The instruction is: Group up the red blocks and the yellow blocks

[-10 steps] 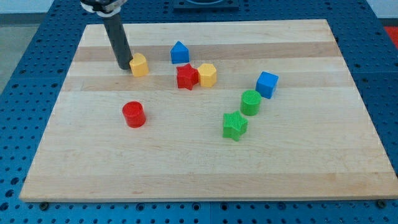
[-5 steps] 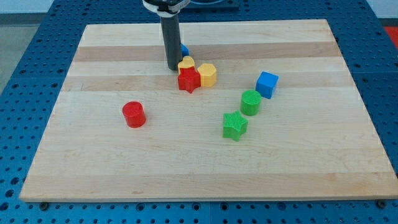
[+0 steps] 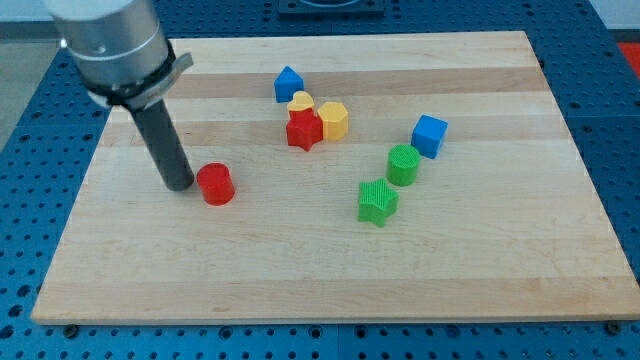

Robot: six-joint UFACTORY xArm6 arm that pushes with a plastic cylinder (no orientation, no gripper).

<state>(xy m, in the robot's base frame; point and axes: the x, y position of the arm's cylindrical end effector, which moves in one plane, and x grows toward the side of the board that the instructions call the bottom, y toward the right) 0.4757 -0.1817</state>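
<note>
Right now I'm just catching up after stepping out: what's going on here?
My tip sits just to the view's left of the red cylinder, the one red block apart from the rest. The red star and two yellow blocks are already clustered near the view's top.

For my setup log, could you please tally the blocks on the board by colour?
Red: 2, star and cylinder
Yellow: 2, one behind the star, one to its right
Blue: 2, house shape and cube
Green: 2, cylinder and star
Total: 8
</note>
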